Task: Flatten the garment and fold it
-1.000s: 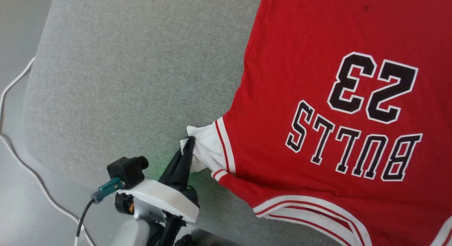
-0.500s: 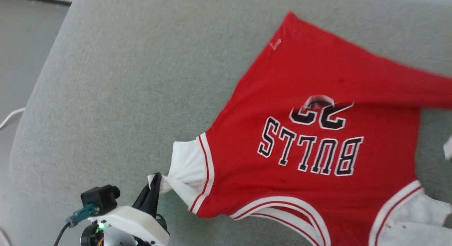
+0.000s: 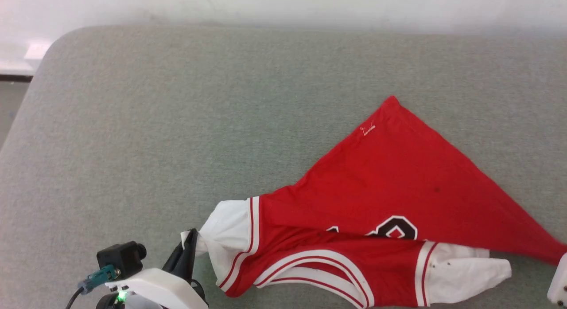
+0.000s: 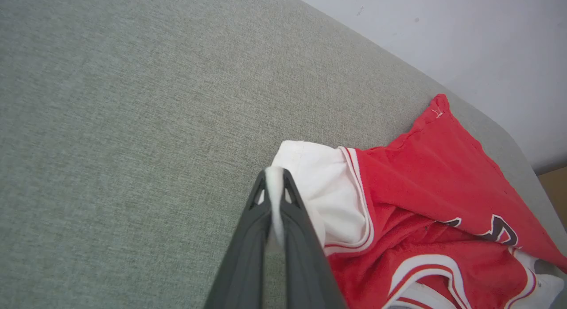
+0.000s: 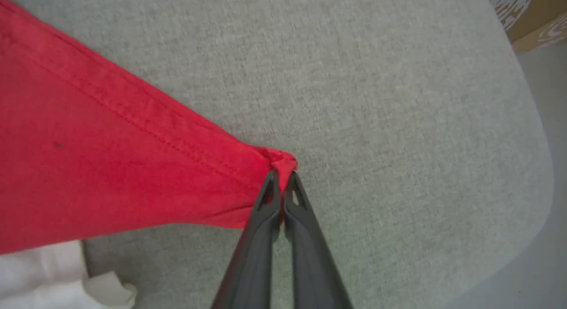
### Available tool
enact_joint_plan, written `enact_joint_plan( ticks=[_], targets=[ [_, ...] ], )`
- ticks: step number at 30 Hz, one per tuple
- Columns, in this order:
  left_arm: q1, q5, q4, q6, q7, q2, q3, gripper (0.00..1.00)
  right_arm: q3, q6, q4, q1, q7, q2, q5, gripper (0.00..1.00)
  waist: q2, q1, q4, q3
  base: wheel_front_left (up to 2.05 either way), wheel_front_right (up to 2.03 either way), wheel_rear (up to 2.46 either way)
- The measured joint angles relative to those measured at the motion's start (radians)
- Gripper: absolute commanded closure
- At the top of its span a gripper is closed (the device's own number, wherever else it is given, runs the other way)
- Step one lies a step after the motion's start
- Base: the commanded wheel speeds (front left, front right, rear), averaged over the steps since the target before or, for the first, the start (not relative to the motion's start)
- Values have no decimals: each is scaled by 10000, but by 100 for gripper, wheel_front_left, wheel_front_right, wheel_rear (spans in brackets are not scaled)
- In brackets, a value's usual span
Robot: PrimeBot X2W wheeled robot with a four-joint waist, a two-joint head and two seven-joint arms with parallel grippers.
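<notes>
The garment [image 3: 398,185] is a red jersey with white sleeves, lying on the grey cushion with its lower hem pulled down over the black print, so only part of a number shows. My left gripper [image 3: 191,235] is shut on the edge of the white sleeve [image 4: 319,189] at the lower left. In the left wrist view a strip of white cloth sits pinched between the fingers of the left gripper [image 4: 274,178]. My right gripper [image 5: 282,175] is shut on a red hem corner of the garment [image 5: 110,149], at the far right. The other white sleeve [image 3: 460,273] lies crumpled below that corner.
The grey fabric cushion [image 3: 177,123] stretches wide to the left and behind the garment, up to a pale wall [image 3: 283,7]. Its rounded right edge [image 5: 538,167] drops to the floor close to my right gripper. A white part of the right arm [image 3: 559,282] shows at the frame's right edge.
The head camera has tilted up, showing the cushion's far edge and the wall. The garment's hem has been drawn down over the print, which was fully visible one second ago. Both grips have held.
</notes>
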Motion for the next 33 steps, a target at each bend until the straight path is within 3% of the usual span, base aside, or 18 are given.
enact_joint_plan(
  ticks=[8, 9, 10, 11, 16, 21, 26, 30, 33],
  targets=[
    [-4, -36, -73, 10, 36, 19, -31, 100, -13, -4, 508, 307, 1152, 125, 249, 100, 0, 1, -334, -122, 0, 0, 0],
    [-4, -36, -73, 10, 36, 38, -36, 100, -2, -6, 533, 303, 1189, 117, 299, 87, 0, 2, -321, -114, 0, 0, 0],
    [-4, -36, -73, 10, 38, 58, -38, 100, 23, -6, 535, 304, 1187, 100, 343, 29, 0, 1, -308, -107, 0, 0, 0],
    [-4, -36, -73, 10, 38, 77, -46, 100, 44, -6, 533, 306, 1179, 86, 380, 0, 0, 1, -294, -101, 0, 0, 0],
    [-4, -54, -67, 40, 48, 90, -104, 100, 217, -6, 238, 291, 631, 130, 545, 0, 0, 2, -232, -104, 0, 0, 0],
    [-12, -63, -58, 40, 48, 98, -153, 100, 757, -6, -414, -303, -1229, 159, 531, 0, 0, 2, -151, -95, 0, 0, 0],
    [-39, -65, -36, 40, 48, 100, -192, 100, 2533, -2, -466, -1346, -3655, -282, 871, 0, 0, 2, -41, -24, 0, 0, 0],
    [-109, -65, -17, 40, 44, 88, -247, 100, 3981, -4, 451, -2229, -5145, -1020, 1294, 0, 0, 3, 65, 120, 0, 0, 0],
    [-283, -67, 15, 36, 33, 73, -290, 100, 4972, -2, 1511, -2954, -5565, -1490, 1511, 0, 0, 2, 203, 253, 0, 0, 0]
  ],
)
